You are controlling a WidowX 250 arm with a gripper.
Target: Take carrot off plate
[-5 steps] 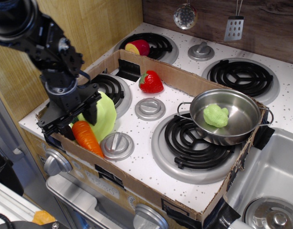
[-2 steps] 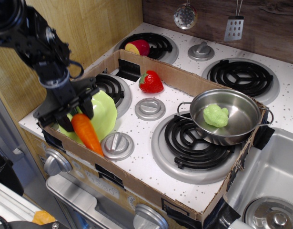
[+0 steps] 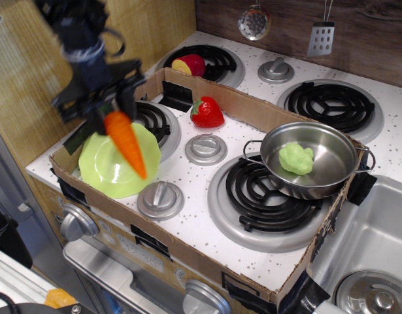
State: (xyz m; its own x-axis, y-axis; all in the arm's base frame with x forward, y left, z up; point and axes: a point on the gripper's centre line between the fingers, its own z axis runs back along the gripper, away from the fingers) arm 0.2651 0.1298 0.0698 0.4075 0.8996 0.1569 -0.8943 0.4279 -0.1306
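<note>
Four coil burners set in a white speckled toy stovetop (image 3: 187,180), with round grey knobs (image 3: 160,199) between them and along the front edge. Low brown cardboard walls (image 3: 253,108) boxing in the near half of the surface. Pale wood panel on the left, dark wood board behind, with a hanging ladle (image 3: 253,22) and a slotted spatula (image 3: 321,36) against it. Steel sink (image 3: 374,245) at lower right.

Black gripper (image 3: 104,104) raised over the left of the box, fingers closed on the top end of the carrot (image 3: 125,144). Carrot held clear of the surface, hanging tilted with its tip down and to the right, over the right part of the plate (image 3: 109,171). Plate lying flat at the front left corner inside the cardboard, partly over the left burner.

Red strawberry (image 3: 207,112) near the back cardboard wall. Steel pot (image 3: 312,159) resting on the large right burner, lumpy green toy (image 3: 296,158) inside it. Red and yellow toy (image 3: 189,65) on the far left burner, outside the box.
</note>
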